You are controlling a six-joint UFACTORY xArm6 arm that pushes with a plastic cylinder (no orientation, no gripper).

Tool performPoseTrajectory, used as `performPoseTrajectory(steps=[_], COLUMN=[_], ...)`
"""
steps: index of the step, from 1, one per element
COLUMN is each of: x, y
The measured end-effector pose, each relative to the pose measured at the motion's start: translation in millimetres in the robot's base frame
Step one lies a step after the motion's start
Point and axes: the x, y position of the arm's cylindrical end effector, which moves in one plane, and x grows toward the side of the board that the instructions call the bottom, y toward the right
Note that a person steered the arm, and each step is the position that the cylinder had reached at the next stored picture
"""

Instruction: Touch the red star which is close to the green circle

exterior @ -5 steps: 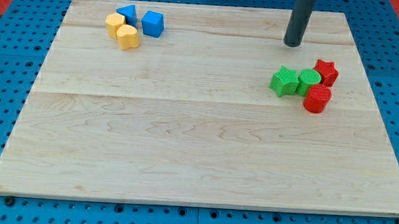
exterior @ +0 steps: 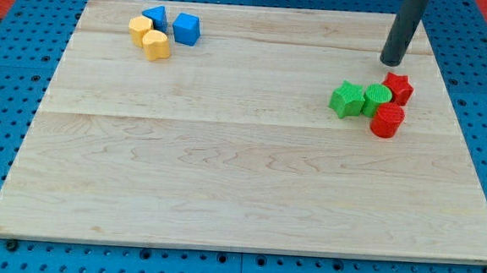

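The red star (exterior: pixel 398 87) sits at the view's right on the wooden board (exterior: pixel 225 152), touching the green circle (exterior: pixel 377 99) on its left. A red cylinder (exterior: pixel 388 121) lies just below them and a green star (exterior: pixel 346 100) is left of the circle. My tip (exterior: pixel 392 62) is a dark rod end standing just above the red star toward the view's top, a small gap away and not touching it.
At the view's top left is a cluster: a blue triangle-like block (exterior: pixel 155 17), a blue cube (exterior: pixel 186 29), a yellow hexagon (exterior: pixel 140 29) and a yellow heart-like block (exterior: pixel 156 45). Blue pegboard surrounds the board.
My tip has moved to the view's right and slightly down, from above the green star to just above the red star. No block has moved.
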Motion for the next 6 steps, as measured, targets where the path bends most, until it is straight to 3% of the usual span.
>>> performPoseTrajectory(steps=[3,5,6], x=[3.9,42.8,48.9], y=[127.8,129.7,83.7])
